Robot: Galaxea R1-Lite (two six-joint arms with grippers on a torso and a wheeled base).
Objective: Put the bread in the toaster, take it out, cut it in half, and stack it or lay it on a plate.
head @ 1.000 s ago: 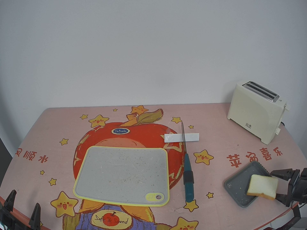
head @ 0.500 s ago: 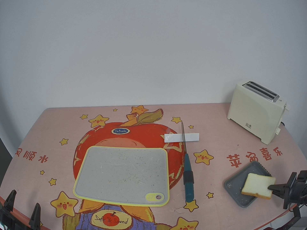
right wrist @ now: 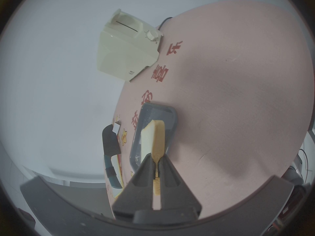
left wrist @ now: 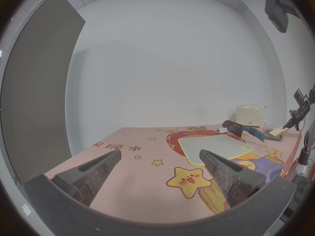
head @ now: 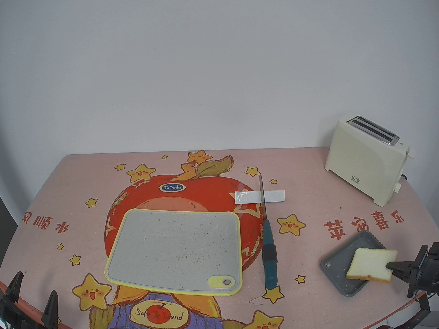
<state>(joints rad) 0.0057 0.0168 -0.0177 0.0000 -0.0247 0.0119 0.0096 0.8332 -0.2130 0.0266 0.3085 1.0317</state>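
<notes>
1. right gripper (head: 389,266) (right wrist: 157,158): at the near right edge of the table (head: 311,193), its two fingers closed narrowly on one edge of the bread.
2. bread (head: 370,265) (right wrist: 151,138) (left wrist: 278,131): one pale slice with a tan crust, held nearly flat and slightly tilted over the near right part of the plate. in the right wrist view it is seen edge-on, running out from between the fingers. whether its free edge touches the plate cannot be told.
3. plate (head: 336,266) (right wrist: 167,115): dark grey, square with rounded corners, lying on the table below the slice, at the near right.
4. toaster (head: 366,158) (right wrist: 126,53) (left wrist: 251,115): cream, standing upright at the far right corner of the table with its slots facing up, well apart from the plate and behind it.
5. cutting board (head: 173,250) (left wrist: 213,145): grey with a yellow-green rim, flat on the middle of the table over the printed apple.
6. knife (head: 269,247): just beside the board's right edge, teal handle toward the robot, blade pointing away and lying across a white strip (head: 259,197).
7. left gripper (head: 33,293) (left wrist: 159,153): above the near left corner of the table, fingers spread wide with nothing between them, well apart from the board.
</notes>
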